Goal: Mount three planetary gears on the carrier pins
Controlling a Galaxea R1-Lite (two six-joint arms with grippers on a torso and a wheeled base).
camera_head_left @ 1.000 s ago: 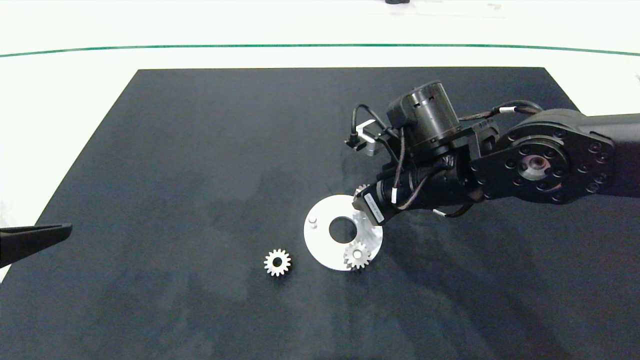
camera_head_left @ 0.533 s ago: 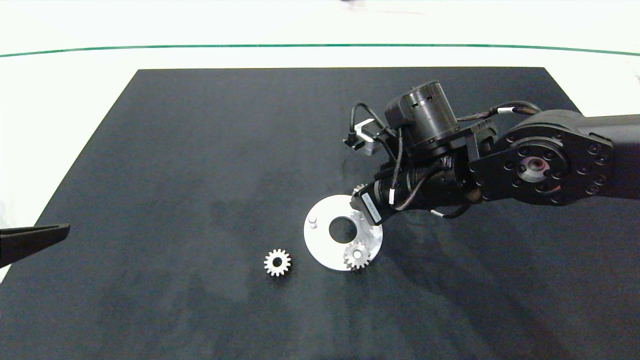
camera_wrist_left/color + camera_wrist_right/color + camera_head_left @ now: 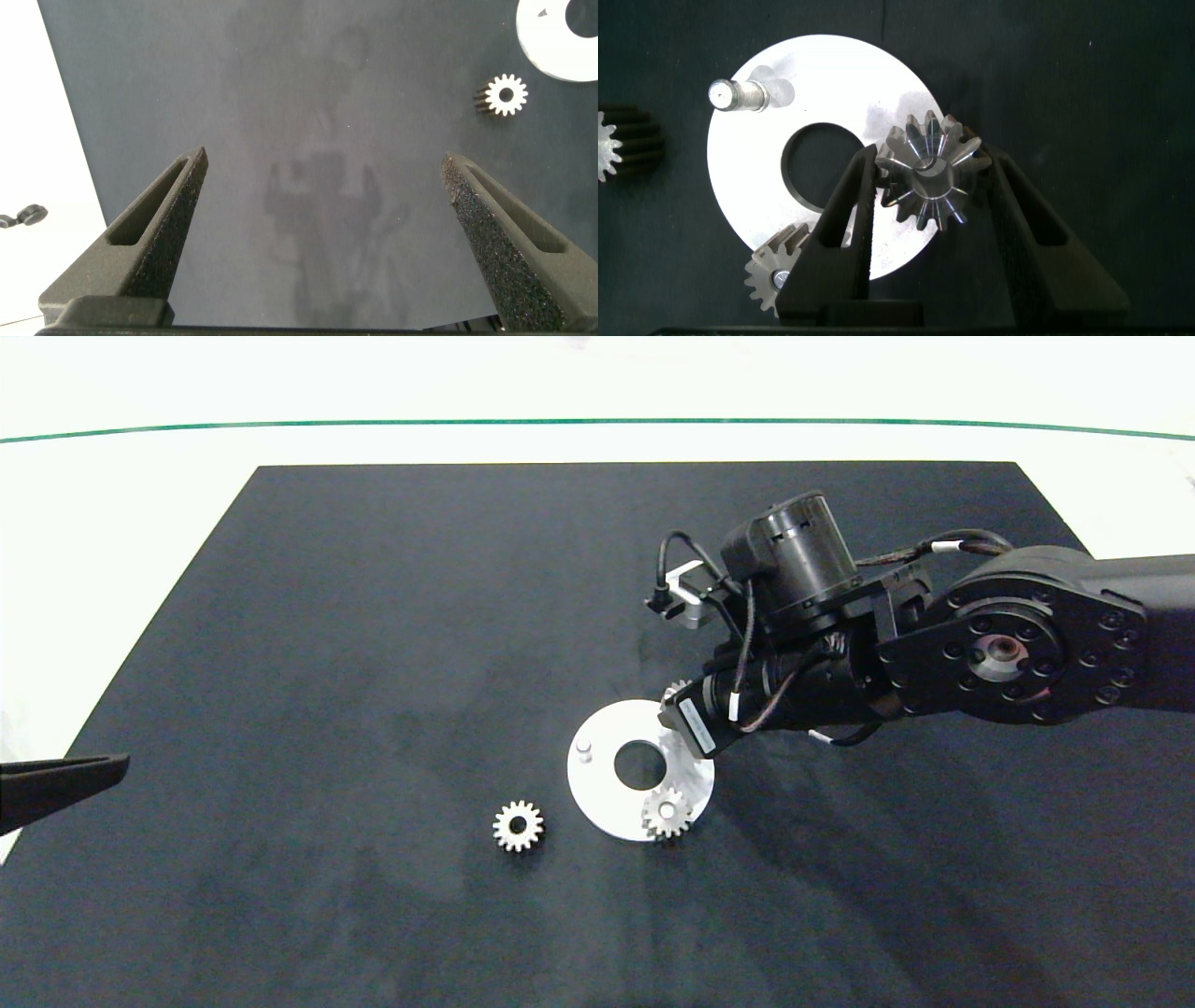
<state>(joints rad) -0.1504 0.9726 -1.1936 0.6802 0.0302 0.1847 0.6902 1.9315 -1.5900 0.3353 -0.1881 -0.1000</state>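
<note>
The right gripper [image 3: 926, 177], closed on a gear [image 3: 929, 175], held it over a pin at the disc [image 3: 766, 187] rim, bore roughly upright above it, while the loose gear [image 3: 517, 826] lay on the table nearer the wide-open, empty left gripper [image 3: 327, 201].

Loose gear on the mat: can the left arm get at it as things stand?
Probably yes. The loose gear lies alone on the black mat, apart from the white disc, with bare mat between it and the open left tool. The right tool works over the disc.
</note>
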